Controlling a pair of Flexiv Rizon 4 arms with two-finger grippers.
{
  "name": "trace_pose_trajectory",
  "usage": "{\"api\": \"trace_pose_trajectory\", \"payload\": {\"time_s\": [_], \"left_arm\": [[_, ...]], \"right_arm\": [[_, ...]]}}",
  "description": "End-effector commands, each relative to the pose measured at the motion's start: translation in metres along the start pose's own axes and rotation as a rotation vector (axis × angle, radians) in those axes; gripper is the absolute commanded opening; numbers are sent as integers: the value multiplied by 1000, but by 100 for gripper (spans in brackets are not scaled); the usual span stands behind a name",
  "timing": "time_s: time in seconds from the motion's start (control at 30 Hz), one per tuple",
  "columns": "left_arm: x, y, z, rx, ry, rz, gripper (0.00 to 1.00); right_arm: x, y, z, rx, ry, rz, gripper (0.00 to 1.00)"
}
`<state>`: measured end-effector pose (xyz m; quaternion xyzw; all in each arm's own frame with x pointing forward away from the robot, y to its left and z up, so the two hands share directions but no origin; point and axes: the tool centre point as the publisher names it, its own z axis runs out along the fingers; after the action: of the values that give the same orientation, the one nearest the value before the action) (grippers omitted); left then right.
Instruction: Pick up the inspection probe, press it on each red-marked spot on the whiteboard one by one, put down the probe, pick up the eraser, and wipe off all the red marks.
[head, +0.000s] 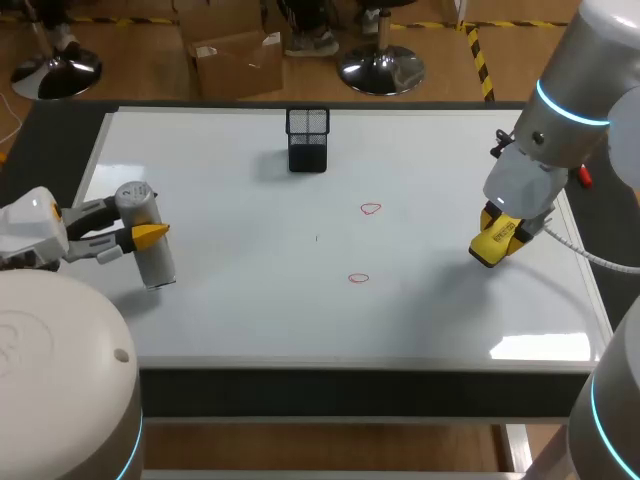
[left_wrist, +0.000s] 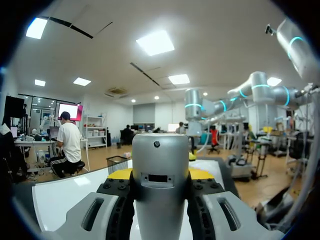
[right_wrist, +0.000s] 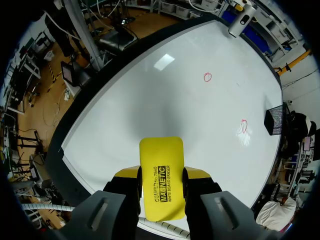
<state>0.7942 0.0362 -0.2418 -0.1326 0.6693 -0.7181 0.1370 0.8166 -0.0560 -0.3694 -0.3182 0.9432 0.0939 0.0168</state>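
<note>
The rounded white housing of the left arm (head: 58, 365) fills the lower left corner of the head view, nearest of all. The right arm (head: 565, 110) comes in from the upper right. Between them the whiteboard (head: 250, 320) lies flat and covers nearly the whole worktop (head: 330, 392), whose dark front edge shows below it.

The left jaws are closed on the inspection probe (head: 146, 245), a grey cylinder at the left middle of the frame. It leans slightly, and one yellow fingertip (head: 150, 234) crosses its side. In the left wrist view the probe (left_wrist: 160, 185) stands clamped between the two fingers, with a yellow pad (left_wrist: 120, 174) against each flank. Its lower end is clear of the whiteboard.

The right jaws grip the eraser (head: 497, 243), a yellow block at the right middle of the frame, over the board's right part. In the right wrist view the eraser (right_wrist: 161, 177) sits squeezed between the yellow fingers (right_wrist: 126, 176) and juts out ahead of them. It is held clear of the board.

A black mesh holder (head: 307, 140) stands upright at the upper middle, near the board's far edge.

Two small red marks are on the board, right of centre: one (head: 371, 209) higher, the other (head: 359, 278) below it. Both are well apart from the eraser and the probe. They show ahead of the eraser in the right wrist view too (right_wrist: 207, 77) (right_wrist: 244, 125).
</note>
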Motion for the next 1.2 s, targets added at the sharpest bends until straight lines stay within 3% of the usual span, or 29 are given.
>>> {"api": "trace_pose_trajectory", "payload": {"time_s": [0.03,0.57,1.2], "left_arm": [[-8,-1,18,16,39,-5,0],[9,-22,127,45,228,-10,0],[29,-26,265,39,419,-8,0]], "right_arm": [[0,0,0,2,2,-1,0],[0,0,0,2,2,-1,0],[0,0,0,2,2,-1,0]]}}
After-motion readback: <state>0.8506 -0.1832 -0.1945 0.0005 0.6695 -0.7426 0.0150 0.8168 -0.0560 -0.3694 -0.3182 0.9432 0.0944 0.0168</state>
